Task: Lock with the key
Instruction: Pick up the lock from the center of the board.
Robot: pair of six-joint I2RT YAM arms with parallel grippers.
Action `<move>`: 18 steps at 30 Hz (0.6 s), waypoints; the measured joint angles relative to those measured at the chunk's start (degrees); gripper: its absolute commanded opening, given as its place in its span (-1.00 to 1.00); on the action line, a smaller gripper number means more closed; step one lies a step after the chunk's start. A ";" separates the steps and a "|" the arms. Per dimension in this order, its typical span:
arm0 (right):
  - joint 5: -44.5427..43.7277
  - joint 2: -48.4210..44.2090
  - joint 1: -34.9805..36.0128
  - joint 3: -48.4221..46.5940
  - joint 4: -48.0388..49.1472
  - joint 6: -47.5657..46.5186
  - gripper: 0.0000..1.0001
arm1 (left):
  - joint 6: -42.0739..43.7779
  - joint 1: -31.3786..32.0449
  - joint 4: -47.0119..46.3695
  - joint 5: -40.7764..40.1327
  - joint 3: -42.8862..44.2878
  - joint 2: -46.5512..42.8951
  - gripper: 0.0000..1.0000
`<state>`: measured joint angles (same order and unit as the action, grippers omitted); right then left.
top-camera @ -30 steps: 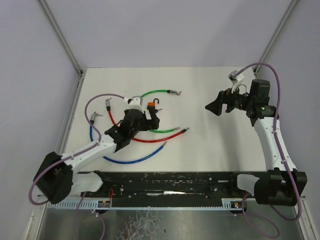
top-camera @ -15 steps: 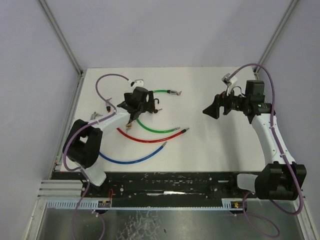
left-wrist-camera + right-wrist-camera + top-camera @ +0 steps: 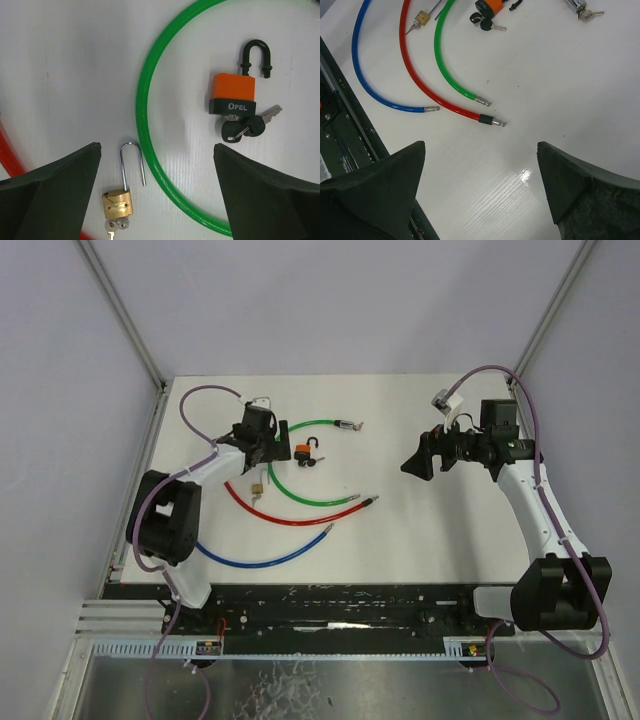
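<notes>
An orange padlock point(image 3: 232, 93) with an open black shackle lies on the white table, its black-headed keys point(image 3: 245, 127) hanging in the keyhole. A small brass padlock point(image 3: 117, 202), its steel shackle raised open and a key point(image 3: 111, 231) in its base, lies left of the green cable point(image 3: 145, 150). My left gripper point(image 3: 157, 192) hovers above both padlocks, open and holding nothing. In the top view it point(image 3: 272, 448) sits just left of the orange padlock point(image 3: 302, 450) and above the brass padlock point(image 3: 257, 486). My right gripper point(image 3: 412, 462) hangs open and empty over the right half of the table.
Green point(image 3: 300, 495), red point(image 3: 290, 520) and blue point(image 3: 260, 560) cables curve across the table's left half. The metal end of the green cable point(image 3: 348, 425), with keys, lies at the back. The right wrist view shows the red cable's tip point(image 3: 492, 121) ahead of the fingers point(image 3: 380, 175).
My left arm has swung from over the cables to the back left, uncovering both padlocks, and its jaws have narrowed slightly. My right gripper has drifted a little left.
</notes>
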<state>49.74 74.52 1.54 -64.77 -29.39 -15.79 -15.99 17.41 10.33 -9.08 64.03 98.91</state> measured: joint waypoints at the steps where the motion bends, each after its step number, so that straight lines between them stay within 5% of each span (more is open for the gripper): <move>1: -0.26 0.02 0.00 0.00 -0.11 -0.15 1.00 | 0.31 -0.26 0.11 0.48 0.70 0.96 0.84; 18: -0.81 0.57 0.28 -0.63 -1.18 -0.81 1.00 | 4.17 -3.32 5.99 4.76 17.03 14.60 0.06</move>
<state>48.93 75.09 1.83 -65.41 -30.57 -16.60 -11.81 14.09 16.32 -4.32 81.06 113.51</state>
